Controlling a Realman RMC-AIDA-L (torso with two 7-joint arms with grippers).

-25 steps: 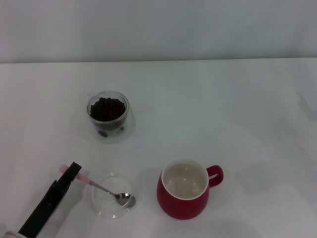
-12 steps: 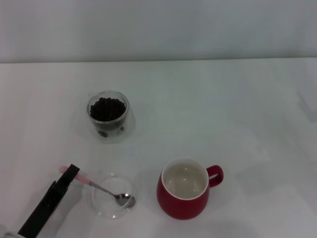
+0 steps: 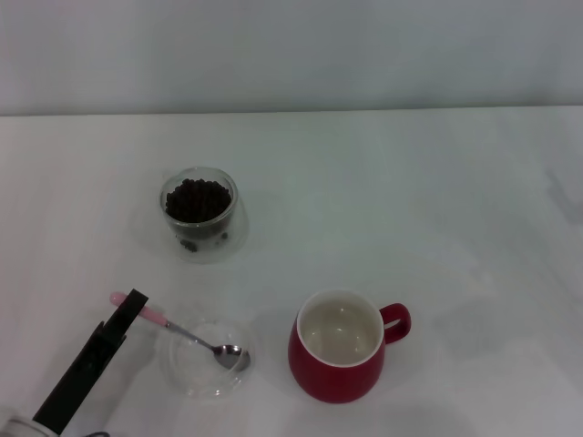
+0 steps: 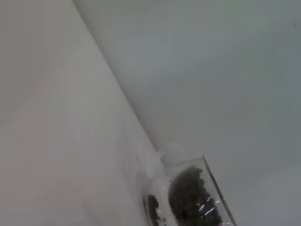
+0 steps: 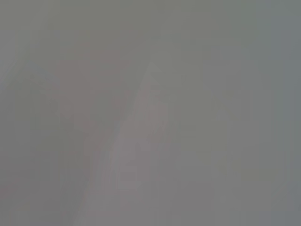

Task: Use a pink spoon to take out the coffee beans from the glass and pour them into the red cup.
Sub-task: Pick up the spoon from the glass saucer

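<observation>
The pink-handled metal teaspoon [image 3: 178,331] lies slantwise — bowl inside the shallow clear round dish [image 3: 202,358] left of the rounded red ceramic mug [image 3: 342,348], handle pointing away from the mug. The black left gripper [image 3: 127,308] meets that handle's end; it holds the spoon there. Beyond the dish stands the squat clear tumbler [image 3: 199,212] of dark coffee beans [image 3: 196,199].

Right wrist view, entry for your record: you get one flat field of dull grey, edge to edge. A slightly paler, faintly pinkish band slants across the middle, with soft borders; you cannot tell what it is. A shade darker grey lies to either side of the band. No object, edge or fingers can be made out here, and you cannot tell what surface the camera faces.
</observation>
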